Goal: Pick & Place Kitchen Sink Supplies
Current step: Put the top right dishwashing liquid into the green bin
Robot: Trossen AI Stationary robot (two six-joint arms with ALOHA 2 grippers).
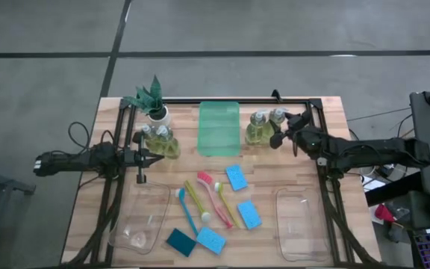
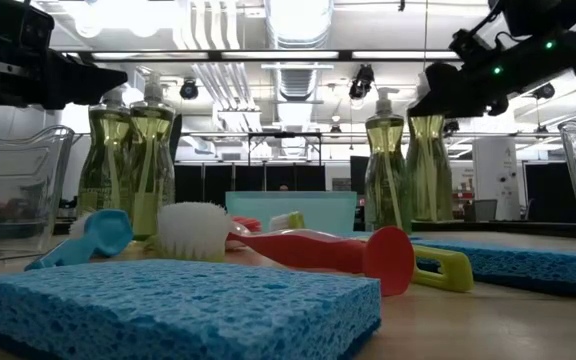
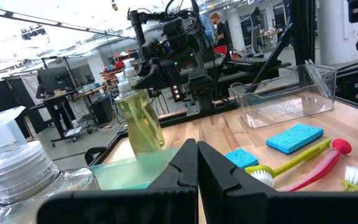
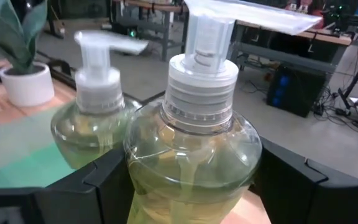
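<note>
Right up against the right wrist camera sits a clear pump bottle of yellow-green soap (image 4: 191, 162), with the right pincer (image 4: 191, 186) closed around its body, one dark finger on each side, so it's gripping it. A second soap bottle (image 4: 95, 134) stands just beside it, next to the green ribbed tray (image 1: 219, 128), which has nothing in it. On the other side of the counter (image 1: 334, 112) the left pincer (image 3: 197, 168) is fully shut and holding nothing, by another pair of soap bottles (image 1: 161, 140) near the spiky plant in a white pot (image 1: 155, 104). Both clear plastic bins, left (image 1: 139, 217) and right (image 1: 298, 223), look empty. Blue sponges (image 1: 236, 177) and long-handled brushes (image 1: 215, 198) are lying loose between them.
</note>
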